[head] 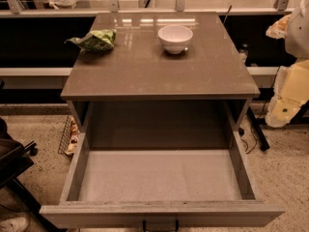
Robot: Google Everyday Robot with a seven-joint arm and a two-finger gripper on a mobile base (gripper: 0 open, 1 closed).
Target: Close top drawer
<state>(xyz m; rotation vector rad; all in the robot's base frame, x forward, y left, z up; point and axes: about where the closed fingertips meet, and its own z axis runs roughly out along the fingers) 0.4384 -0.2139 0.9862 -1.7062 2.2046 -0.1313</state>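
Grey top drawer standing pulled out at 6 o'clock; white bowl resting on tabletop; end effector hanging at 3 o'clock, grip state indiscernible.

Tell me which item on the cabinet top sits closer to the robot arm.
The white bowl; the crumpled green bag lies farther left. The arm shows at right, end effector in view.

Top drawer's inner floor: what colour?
Pale grey top drawer floor, camera view; gripper at right edge.
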